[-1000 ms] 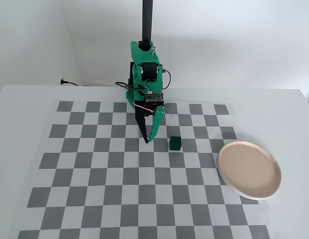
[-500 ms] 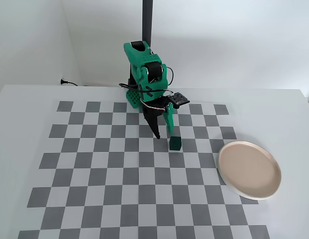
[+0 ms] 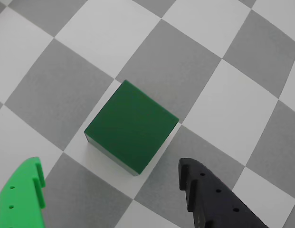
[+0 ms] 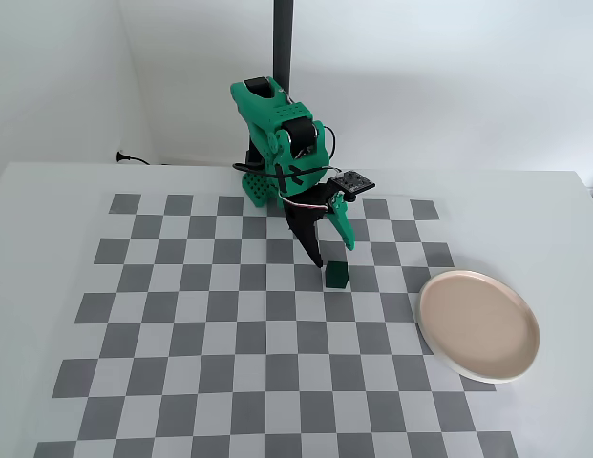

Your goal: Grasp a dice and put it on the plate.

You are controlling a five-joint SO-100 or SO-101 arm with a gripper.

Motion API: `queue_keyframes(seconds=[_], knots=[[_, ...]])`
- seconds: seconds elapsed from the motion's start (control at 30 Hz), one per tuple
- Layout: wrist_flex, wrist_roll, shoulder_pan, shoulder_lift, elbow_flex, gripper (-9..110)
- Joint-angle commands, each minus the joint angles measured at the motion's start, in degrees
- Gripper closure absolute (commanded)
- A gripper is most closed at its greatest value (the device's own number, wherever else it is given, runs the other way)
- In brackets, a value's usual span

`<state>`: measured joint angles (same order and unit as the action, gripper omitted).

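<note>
The dice [image 3: 130, 126] is a plain dark green cube resting on the checkerboard, filling the middle of the wrist view. My gripper [image 3: 109, 166] is open: its bright green finger [image 3: 24, 194] is at lower left and its black finger [image 3: 209, 199] at lower right, and neither touches the cube. In the fixed view the gripper [image 4: 331, 254] hangs just above and behind the dice [image 4: 336, 276], pointing down. The beige-pink plate [image 4: 478, 325] lies empty about two squares to the right of the dice.
A grey and white checkerboard mat [image 4: 220, 363] covers the white table. The arm's green base [image 4: 261, 186] and a black pole [image 4: 283, 38] stand at the back of the board. A cable plug [image 4: 124, 157] sits by the wall at back left.
The arm has swung to the right across the board and leaned forward. The gripper has gone from left of the dice to just above it, with its fingers spread wider.
</note>
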<state>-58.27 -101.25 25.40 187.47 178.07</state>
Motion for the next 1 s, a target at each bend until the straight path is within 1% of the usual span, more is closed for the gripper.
queue_keyframes(seconds=[0.0, 0.13, 0.3, 0.37, 0.43, 0.97], knots=[[3.34, 2.46, 0.26, -2.90, -6.06, 73], [7.91, 3.96, 0.00, -9.49, -7.73, 72], [12.83, 7.82, -1.05, -31.99, -18.63, 72], [15.29, 8.44, -1.58, -37.71, -20.74, 72], [17.67, 8.17, -1.76, -40.08, -20.48, 73], [25.58, 5.10, -1.23, -52.21, -18.54, 74]])
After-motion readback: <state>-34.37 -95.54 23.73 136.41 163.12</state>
